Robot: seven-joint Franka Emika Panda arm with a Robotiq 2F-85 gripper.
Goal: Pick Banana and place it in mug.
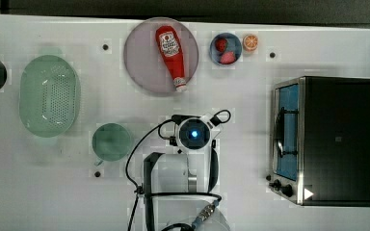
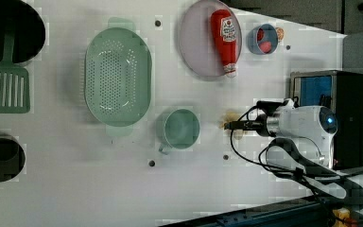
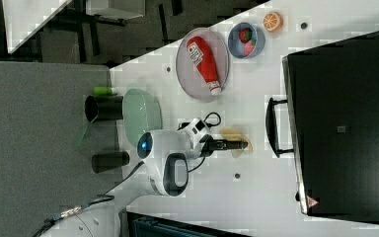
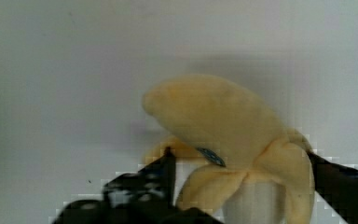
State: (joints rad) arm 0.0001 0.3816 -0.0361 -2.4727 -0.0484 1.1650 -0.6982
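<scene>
In the left view, going from its left, a pale green colander (image 2: pixel 118 75) lies on the white bench (image 2: pixel 75 189). The teal mug (image 2: pixel 181 128) stands just beside the colander's lower right rim, apart from the banana (image 2: pixel 230 118), which lies on the bench to the mug's right. The hand (image 2: pixel 228 125) is down over the banana. In the wrist view the dark fingers (image 4: pixel 161 175) stand parted on either side of the banana (image 4: pixel 223 135), not clenched on it.
</scene>
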